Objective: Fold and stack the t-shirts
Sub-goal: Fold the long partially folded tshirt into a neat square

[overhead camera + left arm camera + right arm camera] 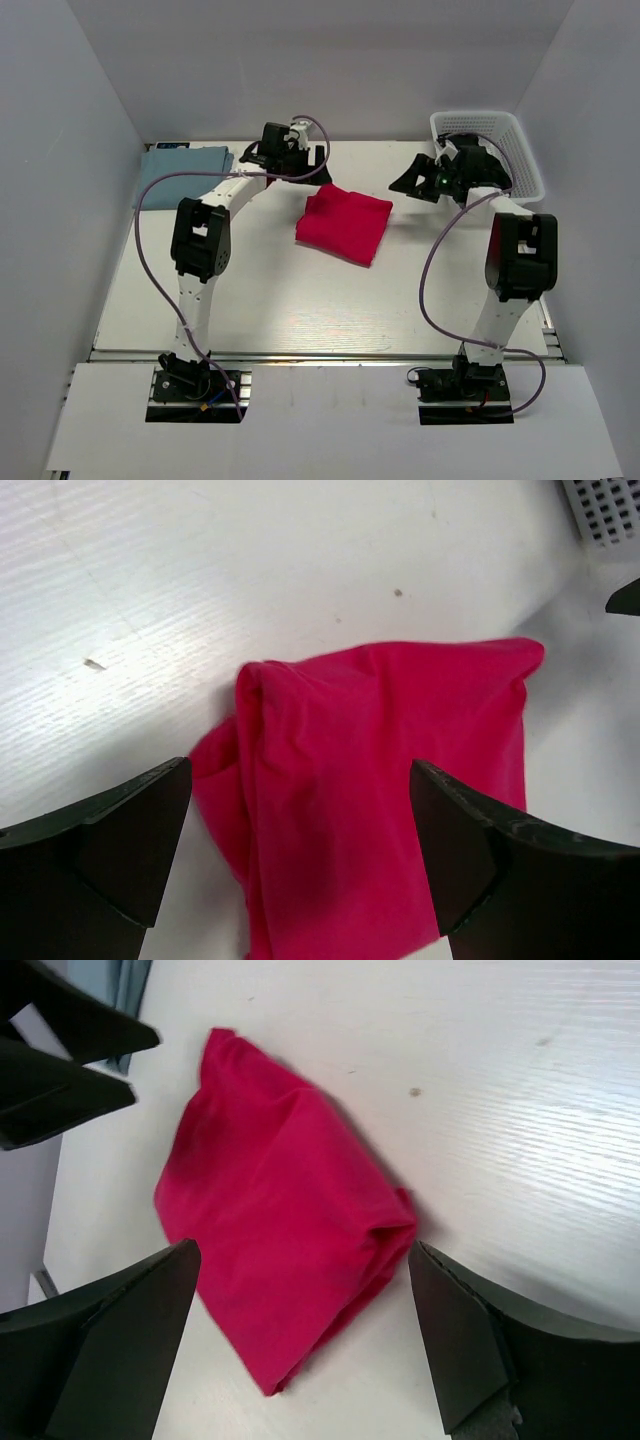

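The folded red t-shirt point(344, 224) lies in the middle of the table point(300, 300), the left gripper point(316, 162) and right gripper point(408, 180) wide open and empty by its far edge, so they should pinch all layers evenly and carry it flat onto the blue-grey t-shirt point(180, 168) at the far left.

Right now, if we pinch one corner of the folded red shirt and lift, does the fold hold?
Probably not: the red shirt looks like thin, soft cloth, its layers loose and rumpled at the folded edge, so it would likely droop and open. It seems light. Pushed across the smooth white table, it may bunch rather than slide whole.
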Tool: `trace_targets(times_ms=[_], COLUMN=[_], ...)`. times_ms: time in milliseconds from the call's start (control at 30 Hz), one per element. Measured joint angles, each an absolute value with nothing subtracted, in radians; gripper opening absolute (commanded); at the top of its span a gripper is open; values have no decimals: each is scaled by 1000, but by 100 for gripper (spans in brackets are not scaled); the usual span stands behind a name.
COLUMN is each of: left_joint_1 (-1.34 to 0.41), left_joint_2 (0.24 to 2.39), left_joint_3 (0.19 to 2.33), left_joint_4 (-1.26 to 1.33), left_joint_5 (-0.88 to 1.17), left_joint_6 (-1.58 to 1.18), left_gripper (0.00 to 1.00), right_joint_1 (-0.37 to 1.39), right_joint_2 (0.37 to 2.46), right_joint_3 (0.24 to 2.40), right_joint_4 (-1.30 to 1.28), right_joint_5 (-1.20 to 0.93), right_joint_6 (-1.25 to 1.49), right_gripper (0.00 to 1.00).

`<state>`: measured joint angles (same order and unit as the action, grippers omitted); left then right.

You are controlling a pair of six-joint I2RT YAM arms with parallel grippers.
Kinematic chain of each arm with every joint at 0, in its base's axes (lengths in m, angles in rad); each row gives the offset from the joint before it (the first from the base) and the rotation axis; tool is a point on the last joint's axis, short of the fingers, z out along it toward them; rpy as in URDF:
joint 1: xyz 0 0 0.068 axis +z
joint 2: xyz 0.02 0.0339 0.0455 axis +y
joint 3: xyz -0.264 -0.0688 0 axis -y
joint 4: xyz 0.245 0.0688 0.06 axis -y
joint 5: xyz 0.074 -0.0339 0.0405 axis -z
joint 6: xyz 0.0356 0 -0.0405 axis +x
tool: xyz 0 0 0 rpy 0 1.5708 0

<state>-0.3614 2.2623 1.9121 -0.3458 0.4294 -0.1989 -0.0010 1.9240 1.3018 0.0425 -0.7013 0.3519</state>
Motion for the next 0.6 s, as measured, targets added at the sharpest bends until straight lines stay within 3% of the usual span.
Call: trace_targets(times_ms=[300, 600], left_joint_1=[-413, -428], left_joint_2=[2235, 2367], left_joint_3=[1829, 1933], left_joint_4=[-282, -239], left_joint_5=[538, 546], left_joint_6=[-200, -223], left_gripper=[100, 100], right_joint_1=[144, 157], right_joint_2=[1842, 2046], right_joint_3=[1249, 1302], right_joint_4=[22, 79], right_joint_5=[-735, -776], right_joint_6=[306, 352], right_gripper=[90, 90])
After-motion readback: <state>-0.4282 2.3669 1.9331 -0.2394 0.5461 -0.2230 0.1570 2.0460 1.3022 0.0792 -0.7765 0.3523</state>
